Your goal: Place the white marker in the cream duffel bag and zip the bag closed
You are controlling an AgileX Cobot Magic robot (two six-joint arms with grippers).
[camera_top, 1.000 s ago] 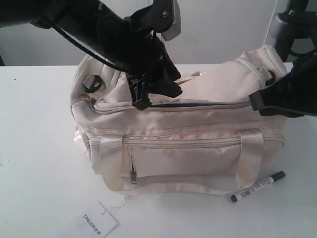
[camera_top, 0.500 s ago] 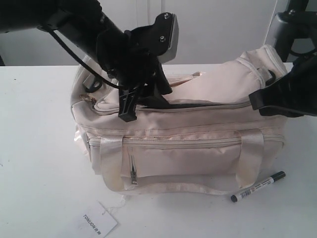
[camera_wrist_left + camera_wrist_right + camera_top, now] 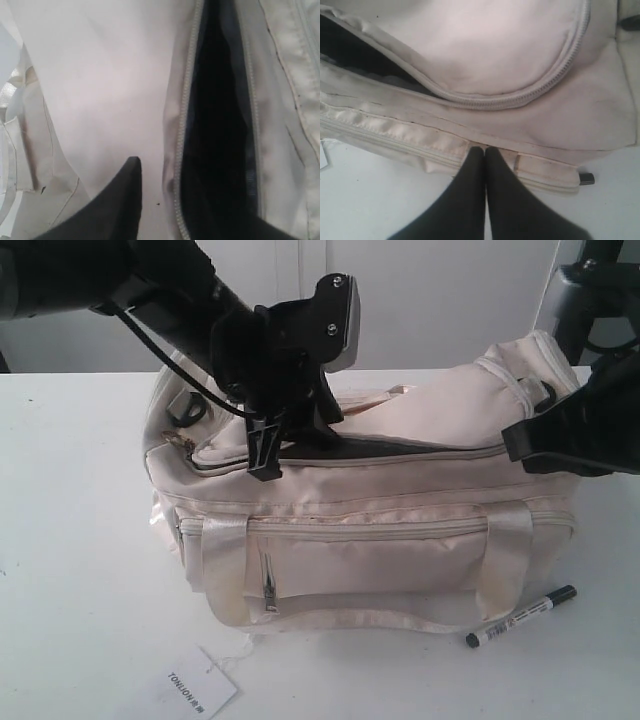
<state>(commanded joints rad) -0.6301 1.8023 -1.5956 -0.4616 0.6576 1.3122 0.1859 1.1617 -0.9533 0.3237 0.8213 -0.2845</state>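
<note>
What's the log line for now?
left gripper: open at zipper | right gripper: shut, empty | white marker: on table | cream duffel bag: unzipped

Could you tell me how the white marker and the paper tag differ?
The white marker is a slim barrel with black ends; the paper tag is a flat printed card. The marker lies near the right end of the bag, the tag near the left. Both are white and rest on the table.

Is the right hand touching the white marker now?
Apart. The exterior view shows the white marker lying on the table, with the right hand clearly above it beside the cream duffel bag.
</note>
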